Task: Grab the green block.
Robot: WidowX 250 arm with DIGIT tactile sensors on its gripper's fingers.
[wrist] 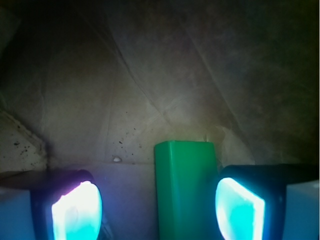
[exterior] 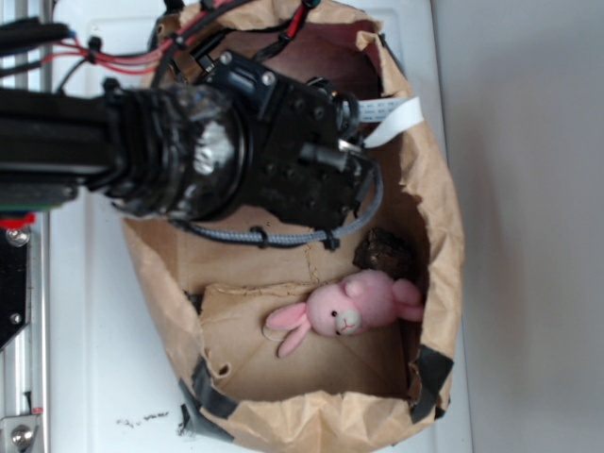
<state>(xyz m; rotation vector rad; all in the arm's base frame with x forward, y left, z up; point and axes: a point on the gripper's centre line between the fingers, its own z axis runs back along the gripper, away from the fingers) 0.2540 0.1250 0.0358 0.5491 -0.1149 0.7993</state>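
Big crumpled brown paper bag [exterior: 429,236] lying open on a white table [exterior: 94,359], taped at the corners. Big black robot arm [exterior: 142,151] reaching in from the left, wrist bent down deep into the bag, wires looping round it. Soft pink plush bunny [exterior: 349,310] on the bag floor, well apart from the arm's tip. Small dark lump [exterior: 382,250] just above the bunny. Smooth bright green plastic block [wrist: 185,187] on the bag floor, right between the fingers, hidden under the arm in the outside view. Gripper [wrist: 160,207] spread wide, nothing pinched yet; right finger pad [wrist: 239,205] just beside the block, left one farther off.

Probably light, hard and a bit slippery, not easy to break. Best to squeeze the two long flat sides, near the middle.
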